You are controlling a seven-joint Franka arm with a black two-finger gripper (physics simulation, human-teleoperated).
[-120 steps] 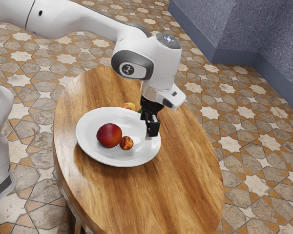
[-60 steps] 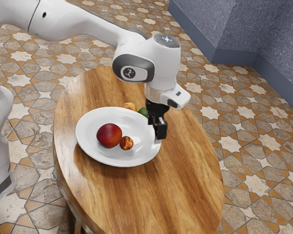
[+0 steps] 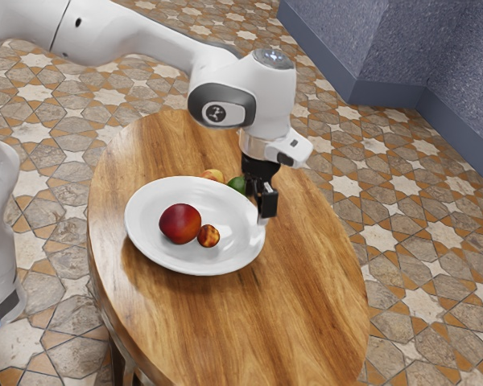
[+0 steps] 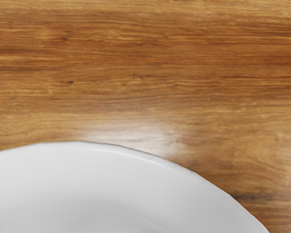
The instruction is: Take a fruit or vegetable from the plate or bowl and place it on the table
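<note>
Your fingers (image 3: 262, 206) hang spread near the plate (image 3: 153, 205), toward the worktop's (image 3: 306, 297) exterior-view right edge; the red fruit (image 3: 179, 223) sits inside.

Straight down to the desk (image 3: 302, 305), brown wood with a rounded edge and dark-streaked grain! Spotting a broad white plate (image 3: 224, 264) on it, towards the exterior view's left. Now past the plate's far rim, to a yellow-orange fruit (image 3: 214, 174) with a green one (image 3: 237, 184) just beside it, both partly hidden. Over to the wrist view, catching pale shine on bare wood right by the rim!
</note>
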